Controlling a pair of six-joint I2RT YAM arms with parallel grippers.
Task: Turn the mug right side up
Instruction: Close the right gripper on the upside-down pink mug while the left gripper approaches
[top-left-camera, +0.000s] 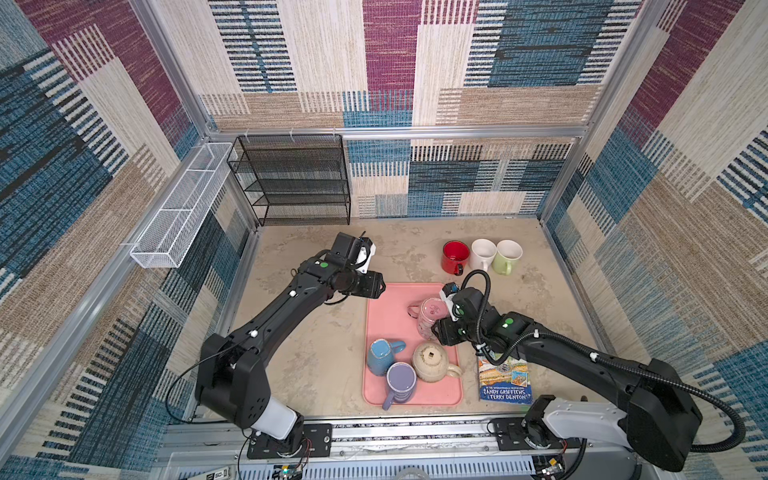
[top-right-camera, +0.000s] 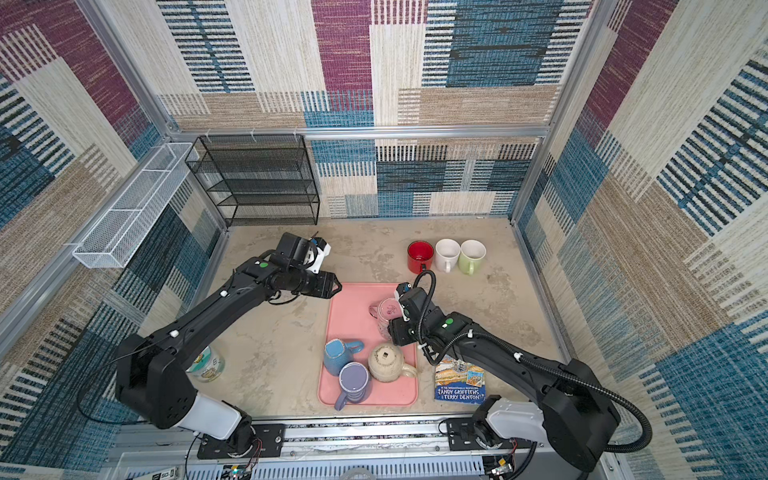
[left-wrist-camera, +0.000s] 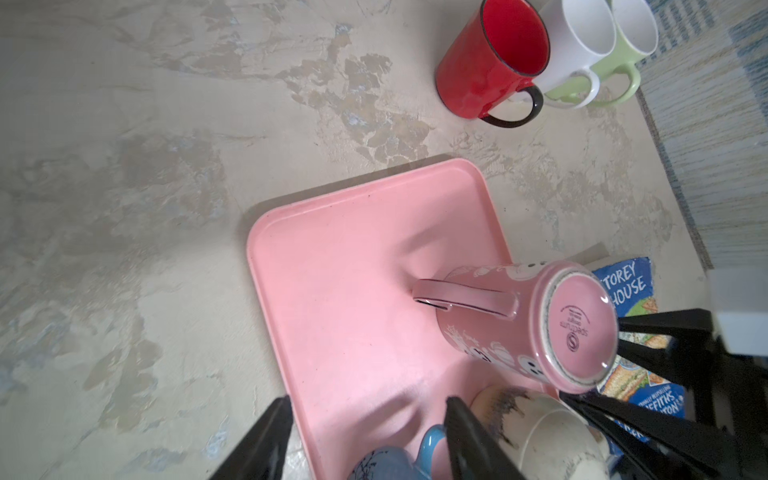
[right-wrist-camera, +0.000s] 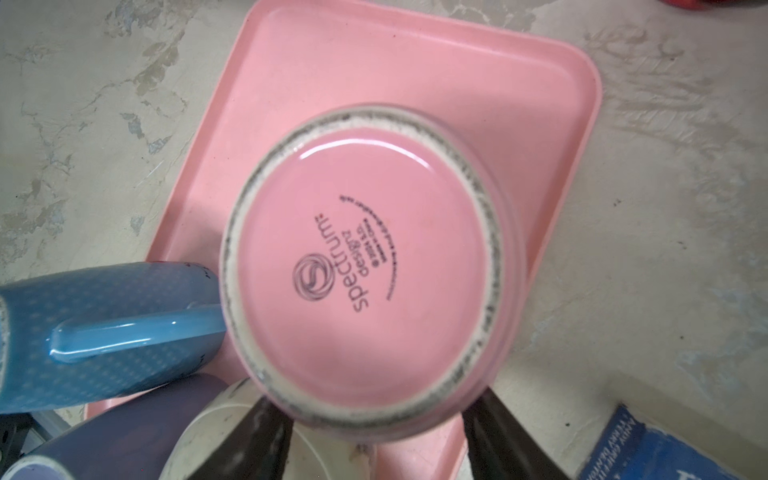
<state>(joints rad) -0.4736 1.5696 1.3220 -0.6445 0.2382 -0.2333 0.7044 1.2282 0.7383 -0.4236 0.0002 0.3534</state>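
A pink mug (top-left-camera: 429, 318) (right-wrist-camera: 365, 257) stands upside down on the pink tray (top-left-camera: 388, 311), base up, with its handle (left-wrist-camera: 465, 299) pointing away from my right arm. My right gripper (top-left-camera: 436, 330) (right-wrist-camera: 376, 411) is part open around the mug. One black finger (right-wrist-camera: 266, 440) lies at each side of the mug just below the base. My left gripper (top-left-camera: 380, 286) (left-wrist-camera: 370, 405) hovers open over the tray's far left corner, holding nothing.
A blue mug (top-left-camera: 380, 353), a purple mug (top-left-camera: 401, 380) and a beige mug (top-left-camera: 432, 361) crowd the tray's near end. Red (top-left-camera: 455, 255), white (top-left-camera: 483, 253) and green (top-left-camera: 508, 255) mugs stand upright at the back right. A book (top-left-camera: 503, 382) lies right of the tray. A black mesh rack (top-left-camera: 297, 178) stands at the back left.
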